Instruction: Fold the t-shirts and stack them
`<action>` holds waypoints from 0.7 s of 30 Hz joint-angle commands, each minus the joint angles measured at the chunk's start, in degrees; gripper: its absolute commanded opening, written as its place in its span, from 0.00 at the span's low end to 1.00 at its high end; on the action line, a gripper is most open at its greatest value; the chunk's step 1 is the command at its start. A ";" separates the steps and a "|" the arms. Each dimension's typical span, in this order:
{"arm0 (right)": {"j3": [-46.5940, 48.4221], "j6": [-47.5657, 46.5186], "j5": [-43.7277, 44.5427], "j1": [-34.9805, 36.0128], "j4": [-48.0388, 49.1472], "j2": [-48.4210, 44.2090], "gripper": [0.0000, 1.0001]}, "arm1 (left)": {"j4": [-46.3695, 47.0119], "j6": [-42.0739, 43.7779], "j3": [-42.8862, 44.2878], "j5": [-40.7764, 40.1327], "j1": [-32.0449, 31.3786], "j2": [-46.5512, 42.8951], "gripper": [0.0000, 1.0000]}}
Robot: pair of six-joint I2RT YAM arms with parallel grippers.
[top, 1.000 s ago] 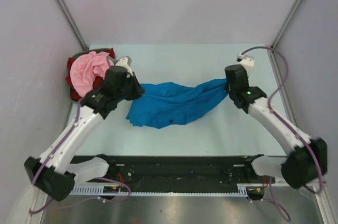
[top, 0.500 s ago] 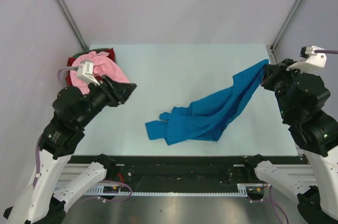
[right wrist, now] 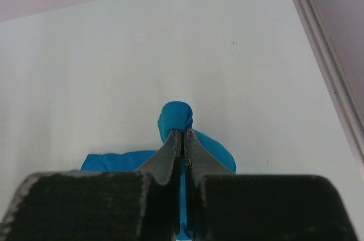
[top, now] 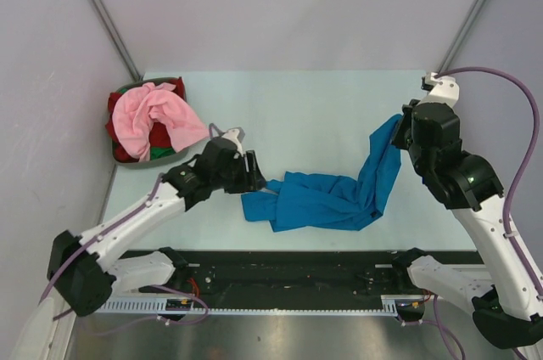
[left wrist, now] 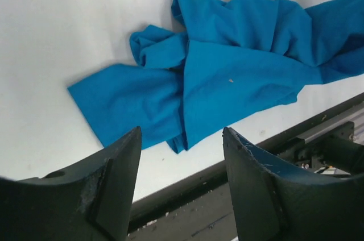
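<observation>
Spreading out a crumpled shirt ahead of its first fold. The tabletop (top: 305, 105) carries the blue shirt (top: 327, 200), which lies in a twisted band near the front edge, with its right end drawn up off the surface. In the far left corner, the basket (top: 140, 161) holds the pink shirt (top: 157, 114) heaped over the red shirt (top: 119, 126), neither of them folded. The right end effector (top: 400, 126) is pressed together on a bunched corner of the blue shirt; its wrist view shows a knob of cloth just beyond the tips. The left end effector (top: 257, 180) is spread and empty, poised at the shirt's left end over overlapping layers.

The step in hand appears to be a second grasp by the left arm. It would be done well by taking a single outer corner, at hem or shoulder, rather than the doubled fold in the middle, and by closing fully before lifting. Both arms should then draw apart evenly until the cloth hangs untwisted, and lower it flat. Catching two layers would likely keep the twist in.
</observation>
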 commanded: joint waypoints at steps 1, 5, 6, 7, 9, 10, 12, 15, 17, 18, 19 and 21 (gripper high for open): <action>-0.93 0.17 -0.35 0.11 2.27 -0.95 0.00 | 10.65 1.14 1.78 0.61 -1.75 6.29 0.65; -2.78 0.00 0.00 0.11 3.14 -1.13 0.00 | 12.24 2.90 5.64 0.96 -2.10 13.67 0.67; -3.39 0.08 -0.09 0.11 3.32 -1.13 0.00 | 12.51 3.08 6.96 1.23 -2.10 15.61 0.67; -3.74 0.00 -0.09 0.11 3.50 -1.13 0.00 | 12.94 3.34 7.49 1.66 -2.19 17.02 0.67; -4.53 0.08 -0.09 0.03 3.94 -1.04 0.00 | 14.09 3.60 8.81 2.11 -2.36 21.42 0.65; -4.80 0.08 -0.09 0.03 4.11 -1.13 0.00 | 14.35 4.13 9.34 2.20 -2.54 22.65 0.63; -5.50 0.00 -0.27 0.03 4.73 -1.30 0.00 | 14.62 4.48 10.92 2.55 -2.72 26.16 0.62; -6.29 -0.18 -0.01 0.02 4.82 -1.48 0.00 | 14.71 4.31 11.63 2.72 -2.72 28.81 0.61; -6.82 -0.35 0.08 -0.06 4.99 -1.48 0.00 | 14.79 3.87 11.54 2.55 -2.72 29.43 0.60; -6.91 -0.53 0.08 -0.24 5.08 -1.65 0.00 | 14.45 3.87 11.54 2.37 -2.72 29.95 0.60; -7.09 -0.53 0.00 -0.24 5.34 -1.74 0.00 | 14.36 3.87 11.37 2.20 -2.81 30.13 0.60; -7.17 -0.62 -0.27 -0.24 5.43 -1.57 0.00 | 13.39 3.87 11.45 1.85 -2.72 30.66 0.59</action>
